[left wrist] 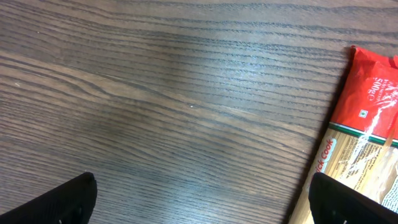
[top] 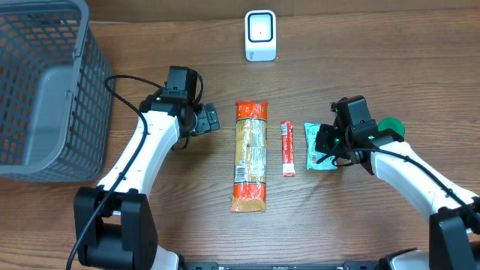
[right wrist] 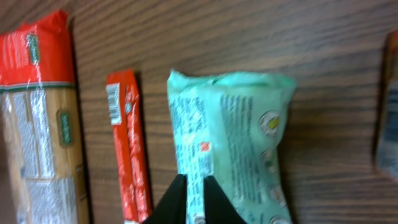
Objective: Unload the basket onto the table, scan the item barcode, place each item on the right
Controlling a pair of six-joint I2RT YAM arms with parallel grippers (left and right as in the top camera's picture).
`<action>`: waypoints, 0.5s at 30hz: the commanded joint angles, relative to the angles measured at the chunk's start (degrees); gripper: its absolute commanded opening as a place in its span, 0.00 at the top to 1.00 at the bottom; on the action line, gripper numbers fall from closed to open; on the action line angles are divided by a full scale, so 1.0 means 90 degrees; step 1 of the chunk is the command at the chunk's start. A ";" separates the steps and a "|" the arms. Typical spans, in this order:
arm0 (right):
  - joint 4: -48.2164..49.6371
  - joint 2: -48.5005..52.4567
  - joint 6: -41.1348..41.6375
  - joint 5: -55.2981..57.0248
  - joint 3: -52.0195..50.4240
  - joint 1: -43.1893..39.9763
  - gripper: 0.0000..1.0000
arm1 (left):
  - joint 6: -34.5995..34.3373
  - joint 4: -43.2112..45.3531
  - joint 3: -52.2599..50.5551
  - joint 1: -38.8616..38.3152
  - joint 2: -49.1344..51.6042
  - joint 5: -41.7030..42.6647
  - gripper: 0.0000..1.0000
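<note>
The right gripper (right wrist: 194,198) is just above the green packet (right wrist: 236,137), which is lying flat just ahead of its fingers, and has yet to grasp it. The next move is opening the fingers to grasp the packet, before a lift towards the scanner (top: 260,35), well beyond this gripper, barcode facing it. The left gripper (left wrist: 202,202) is hanging wide open, grasping nothing.

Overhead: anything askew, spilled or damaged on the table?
Nothing stands out. The pasta pack, red stick and green packet lie flat in a tidy row, with nothing spilled. The right gripper is just above the green packet, holding nothing. The scanner sits apart at the back.
</note>
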 commanded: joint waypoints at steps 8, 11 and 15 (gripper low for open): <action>-0.0044 0.0024 -0.0012 0.0381 -0.0080 0.0024 0.77 | -0.0024 0.0010 0.0058 -0.0007 -0.0078 0.0012 0.00; -0.0347 0.0024 -0.0015 0.0306 -0.0085 0.0032 0.76 | -0.0024 0.0007 0.0058 -0.0007 -0.0078 0.0012 0.00; -0.0539 0.0024 -0.0015 0.0306 -0.0163 0.0032 0.75 | -0.0024 0.0007 0.0058 -0.0007 -0.0078 0.0012 0.00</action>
